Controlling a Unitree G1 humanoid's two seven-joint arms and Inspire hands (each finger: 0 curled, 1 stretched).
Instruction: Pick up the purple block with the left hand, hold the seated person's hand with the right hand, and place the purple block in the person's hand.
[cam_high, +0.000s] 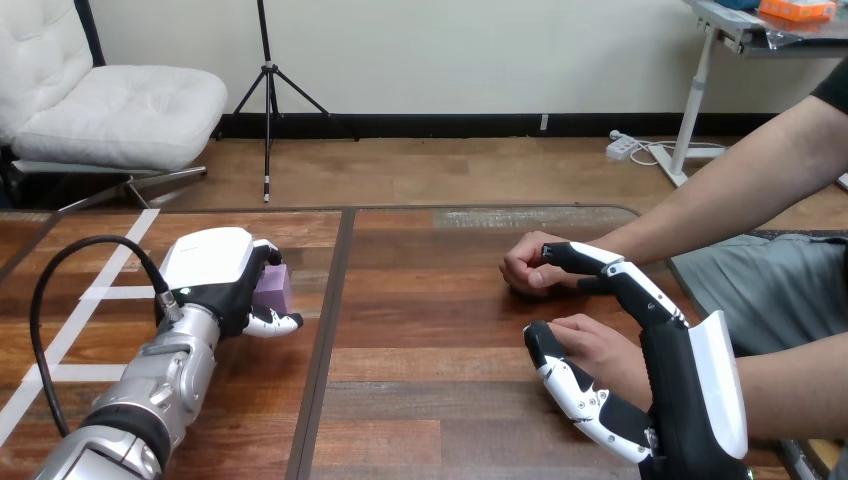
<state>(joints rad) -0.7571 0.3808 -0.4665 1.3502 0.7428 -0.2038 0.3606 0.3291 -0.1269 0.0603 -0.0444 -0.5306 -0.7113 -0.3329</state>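
Note:
The purple block (277, 288) sits on the table's left half, with part of it hidden behind my left hand (215, 268). That hand covers the block from the left, and its fingers and thumb (274, 322) curl round it. At the right, my right hand (690, 385) reaches in from the bottom edge with its fingers (610, 272) bent in a loose curve. The person's nearer hand (598, 345) lies between those fingers and my thumb (562, 378), touching neither. The person's farther hand (528, 268) rests as a fist on the table, and my fingertips are well above it.
A dark seam (330, 330) runs between the two wooden table halves. White tape lines (100, 290) cross the left half. The person's forearms (720, 200) come in from the right edge.

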